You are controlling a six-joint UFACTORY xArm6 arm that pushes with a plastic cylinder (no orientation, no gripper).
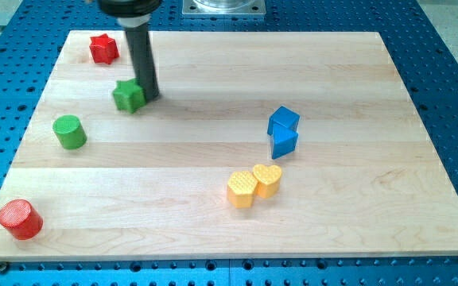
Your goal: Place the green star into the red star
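The green star (128, 96) lies on the wooden board (213, 214) at the upper left. The red star (103, 49) sits near the board's top-left corner, up and to the left of the green star, with a gap between them. My tip (150, 96) rests on the board right against the green star's right side, touching or nearly touching it. The dark rod rises from there to the view's top edge.
A green cylinder (69, 131) stands at the left, below the green star. A red cylinder (20, 219) is at the bottom-left corner. Two blue blocks (282, 131) sit right of centre, and a yellow hexagon (242, 188) and a yellow heart (267, 179) lie below them.
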